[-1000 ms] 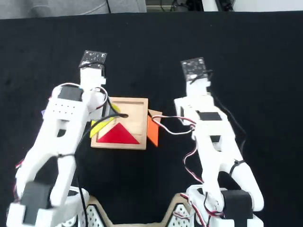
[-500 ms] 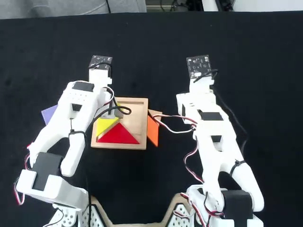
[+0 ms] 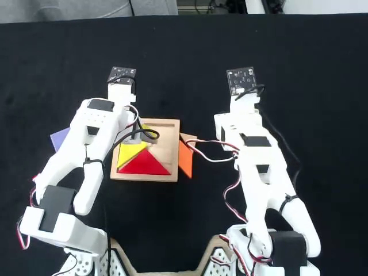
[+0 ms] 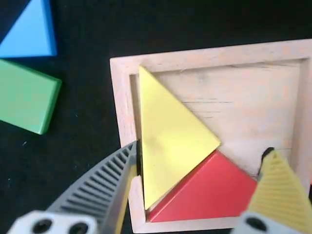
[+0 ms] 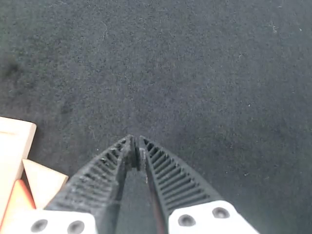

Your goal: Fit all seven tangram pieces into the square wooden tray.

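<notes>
The black table lies bare under the right gripper, whose jaws are pressed together on nothing. The square wooden tray sits under the left gripper. That gripper's jaws are spread wide, one tip at a side wall and the other near the opposite wall. Between them, flat in the tray, the red triangle touches the yellow triangle. An orange piece lies just outside the tray, off to one side of the right jaws. A green block and a blue triangle lie on the table beyond the left gripper's grey jaw.
</notes>
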{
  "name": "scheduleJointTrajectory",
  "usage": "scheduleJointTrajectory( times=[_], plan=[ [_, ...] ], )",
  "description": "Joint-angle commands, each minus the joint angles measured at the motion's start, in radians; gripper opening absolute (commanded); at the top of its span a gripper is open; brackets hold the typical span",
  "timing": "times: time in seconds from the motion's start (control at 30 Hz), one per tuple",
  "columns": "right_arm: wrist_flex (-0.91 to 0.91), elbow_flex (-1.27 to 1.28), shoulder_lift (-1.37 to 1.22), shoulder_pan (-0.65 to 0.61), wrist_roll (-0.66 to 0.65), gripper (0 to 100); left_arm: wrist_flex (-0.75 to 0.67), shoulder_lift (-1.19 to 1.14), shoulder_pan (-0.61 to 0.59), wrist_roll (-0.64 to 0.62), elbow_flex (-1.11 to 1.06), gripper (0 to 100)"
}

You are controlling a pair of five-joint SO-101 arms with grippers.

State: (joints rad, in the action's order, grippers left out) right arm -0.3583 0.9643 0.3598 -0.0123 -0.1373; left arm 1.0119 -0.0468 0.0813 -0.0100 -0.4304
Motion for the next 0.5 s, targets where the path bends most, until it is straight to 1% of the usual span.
scheduleJointTrajectory(
  times=[0.0,0.07,0.17,0.27,0.33,0.4,0.47],
  plan=[
    [0.023,-0.002,0.001,-0.008,0.005,1.8,0.009,0.017,-0.024,-0.005,0.044,38],
    [0.023,-0.002,0.001,-0.008,0.005,1.8,0.041,0.02,-0.047,-0.003,0.054,38],
    [0.023,-0.002,0.001,-0.008,0.005,1.5,0.152,0.083,-0.125,-0.003,0.09,38],
    [0.02,-0.002,0.001,-0.026,0.005,1.4,0.189,0.189,-0.217,0.029,0.03,39],
    [0.015,-0.001,-0.001,-0.052,-0.029,1.1,0.127,0.267,-0.26,0.049,-0.071,39],
    [0.005,0.004,-0.001,-0.084,-0.075,1.1,0.012,0.344,-0.286,0.052,-0.208,39],
    [-0.034,0.001,-0.001,-0.117,-0.087,1.1,-0.104,0.419,-0.291,0.048,-0.355,39]
  ],
)
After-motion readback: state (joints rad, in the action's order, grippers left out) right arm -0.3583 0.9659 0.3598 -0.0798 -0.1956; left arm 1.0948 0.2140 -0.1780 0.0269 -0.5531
